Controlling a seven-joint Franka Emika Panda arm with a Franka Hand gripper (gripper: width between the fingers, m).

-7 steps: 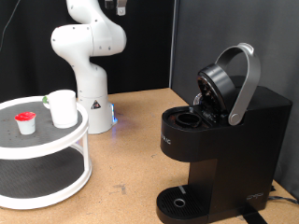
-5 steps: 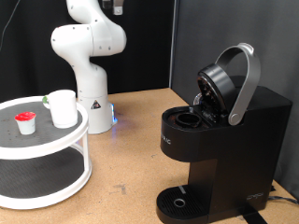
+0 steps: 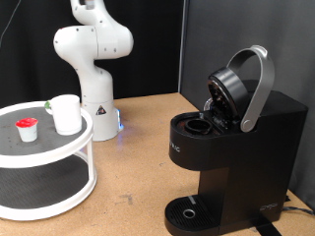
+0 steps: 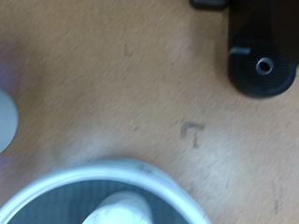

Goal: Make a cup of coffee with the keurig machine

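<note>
The white cup [image 3: 66,113] stands on the top tier of a round white stand, beside a small white pod with a red top [image 3: 27,128]. The black keurig machine [image 3: 241,138] stands at the exterior view's right with its grey-handled lid [image 3: 258,87] raised and the pod chamber open. Its round drip tray [image 3: 189,211] is bare. The gripper's tip shows at the exterior view's top edge, in front of the white arm. The wrist view looks down from high on the stand's rim [image 4: 121,210] and the drip tray [image 4: 264,67].
The two-tier white stand [image 3: 49,182] sits at the exterior view's left; its rim also shows in the wrist view [image 4: 93,175]. The arm's base [image 3: 98,118] stands behind it. Brown tabletop [image 3: 138,167] lies between the stand and the machine.
The dark hand part seen at the exterior view's top edge has moved left along it, in front of the arm. Cup, pod and machine have not moved.
</note>
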